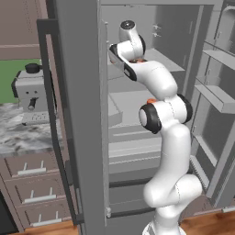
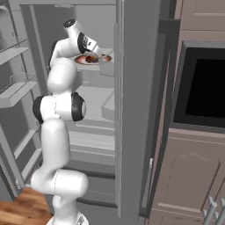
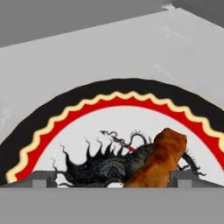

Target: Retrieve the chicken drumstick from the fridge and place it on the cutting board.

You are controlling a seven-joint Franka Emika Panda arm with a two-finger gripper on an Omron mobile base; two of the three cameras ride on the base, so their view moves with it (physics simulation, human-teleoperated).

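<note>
One chicken drumstick [image 3: 158, 159] is seen lying on a plate [image 3: 78, 113] with black rim, red and cream scalloped band, on a pale shelf [image 2: 94, 72] inside the open fridge [image 1: 82, 114]. Gripper [image 3: 113, 177] is reached in over the plate; jaws spread wide, drumstick between the fingertips [image 3: 43, 178], grip not confirmed. Coffee machine [image 1: 31, 94] is seen on marble worktop [image 1: 25, 137].

Arm [image 1: 165, 137] reared upright, elbow bent, wrist pitched forward and down. Fingers [image 3: 43, 178] parted wide, tips low in hand view.
</note>
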